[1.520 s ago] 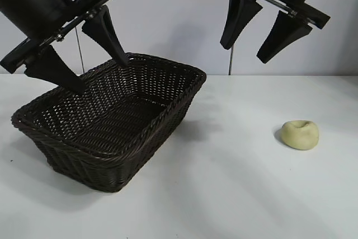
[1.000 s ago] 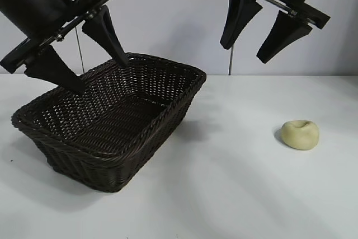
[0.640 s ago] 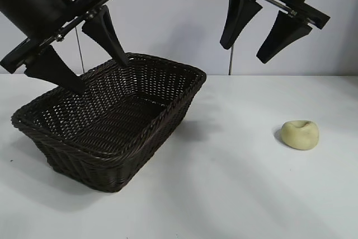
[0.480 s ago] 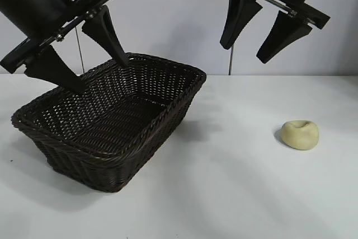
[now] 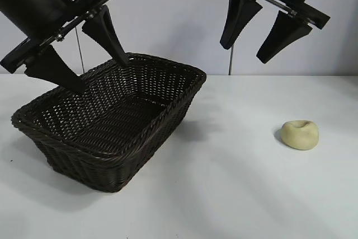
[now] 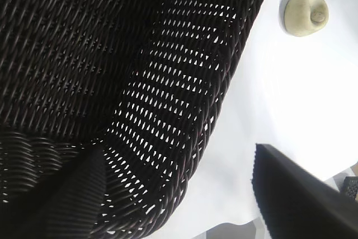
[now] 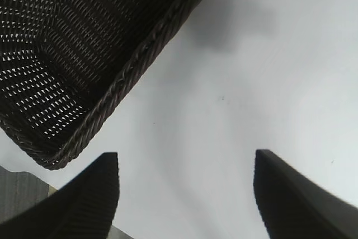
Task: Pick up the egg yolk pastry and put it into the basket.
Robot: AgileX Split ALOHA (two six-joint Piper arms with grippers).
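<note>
Nothing is done yet, we judge: the egg yolk pastry [image 5: 300, 134] lies on the table [image 5: 235, 194], well apart from the basket [image 5: 112, 117]. Our left gripper [image 5: 95, 74] above the basket and right gripper [image 5: 246, 51] between basket and pastry both gape, holding nothing.

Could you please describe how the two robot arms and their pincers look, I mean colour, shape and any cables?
Both arms are matte black. The left pincer has two long, wedge-shaped black fingers tapering to points, mounted on a flat black bar with small silver screws, below a thick cylindrical wrist. The right pincer has the same tapered fingers and bar. A thin black cable loops near each wrist. In the wrist views, the fingers' inner faces look finely ribbed.
</note>
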